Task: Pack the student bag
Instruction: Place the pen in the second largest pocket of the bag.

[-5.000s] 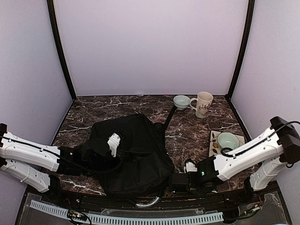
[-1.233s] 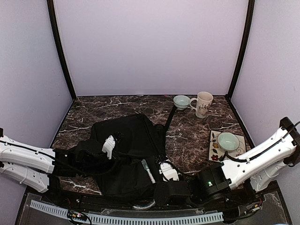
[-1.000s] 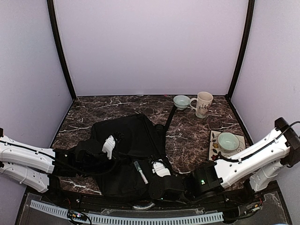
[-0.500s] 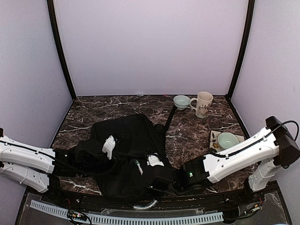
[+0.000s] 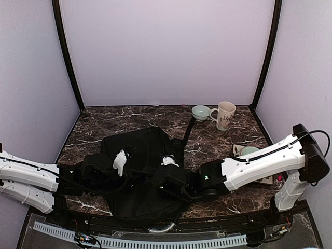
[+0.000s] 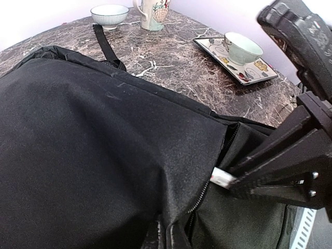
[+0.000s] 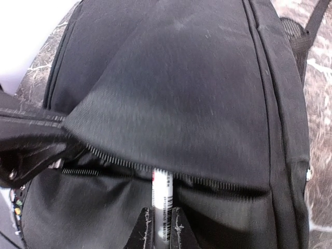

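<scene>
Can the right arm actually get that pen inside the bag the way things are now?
Probably yes. The left gripper pinches up the flap of the student bag, so the zip mouth gapes, and the pen in the right gripper already has its tip under that edge.

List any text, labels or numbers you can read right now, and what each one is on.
Nothing is legible.
White pen, held by the right gripper at the student bag's open zipper: dark print along the barrel, too blurred to read.
Mug: coloured pattern, no words to make out.
Square plate: flower motifs, no text.
Student bag: no label showing.
</scene>
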